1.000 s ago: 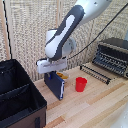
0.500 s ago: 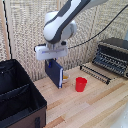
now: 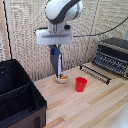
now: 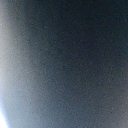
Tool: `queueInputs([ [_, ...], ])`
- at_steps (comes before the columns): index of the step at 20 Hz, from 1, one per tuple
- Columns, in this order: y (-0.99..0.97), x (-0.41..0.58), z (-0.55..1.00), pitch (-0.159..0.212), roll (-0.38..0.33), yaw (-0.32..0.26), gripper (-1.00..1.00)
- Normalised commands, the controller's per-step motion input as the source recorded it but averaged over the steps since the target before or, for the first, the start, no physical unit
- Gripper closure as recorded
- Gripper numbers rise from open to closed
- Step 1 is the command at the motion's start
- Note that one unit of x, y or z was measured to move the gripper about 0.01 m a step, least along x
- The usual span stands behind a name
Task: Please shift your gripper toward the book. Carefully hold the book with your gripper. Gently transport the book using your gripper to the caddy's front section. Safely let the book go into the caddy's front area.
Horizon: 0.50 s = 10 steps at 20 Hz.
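The hand point(image 3: 56, 49) hangs under the white boxy wrist and is closed on the top of the book point(image 3: 57, 62); its fingers are pressed against the book's upper part, though the fingertips themselves are too small to make out. The book hangs upright in the air, dark face toward the exterior view's left and pale page edge toward the exterior view's right, its lower end above a small white bowl point(image 3: 62, 78) with yellow things in it. It is clear of the desk point(image 3: 95, 107).

The wrist view shows only a blurred dark blue-grey surface filling the picture, with a pale band along one side; nothing further can be read from it.

The caddy point(image 3: 17, 97) stands at the desk's near corner on the exterior view's left, open, with its inner divider visible. The book is well apart from it and higher than its rim. A red cup point(image 3: 81, 84) stands on the desk beside the bowl. A dark toaster oven point(image 3: 112, 55) sits at the far edge on the exterior view's right.

Against half a second ago, the book is higher: then its lower end sat close to the desk surface next to the cup; now it is lifted, and the arm has risen with it.
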Motion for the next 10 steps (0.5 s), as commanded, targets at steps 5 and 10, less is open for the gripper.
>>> queueInputs([
  [5, 0.22, -0.153, 0.64, -0.009, -0.003, -0.244, 1.00],
  [10, 0.25, -0.189, 0.56, 0.000, 0.000, -0.222, 1.00],
])
